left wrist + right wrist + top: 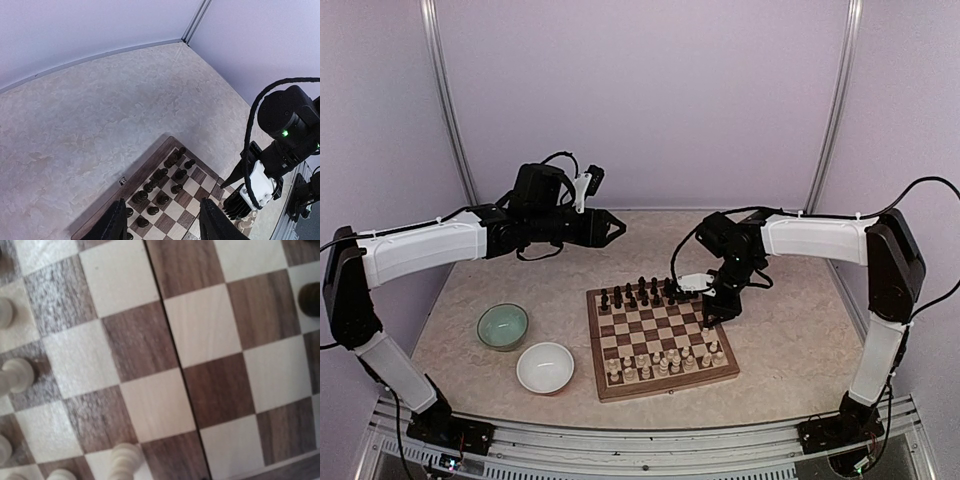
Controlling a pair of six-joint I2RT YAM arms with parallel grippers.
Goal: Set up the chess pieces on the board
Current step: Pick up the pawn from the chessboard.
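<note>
The board [665, 386] lies in the middle of the table. Dark chess pieces [640, 293] stand on its two far rows and cream pieces [665, 362] on its two near rows. My left gripper [610, 228] hangs open and empty in the air behind the board; the left wrist view shows its fingers [112, 222] spread over the dark pieces [160, 185]. My right gripper [708, 322] points down at the board's right side, low over the squares. The right wrist view shows bare squares [200, 330] and a cream piece [122, 460] close up, but not my fingers.
A green bowl [503, 326] and a white bowl [545, 367] stand left of the board. The right arm [285, 135] and its cable reach over the board's far right corner. Pale walls enclose the back and both sides.
</note>
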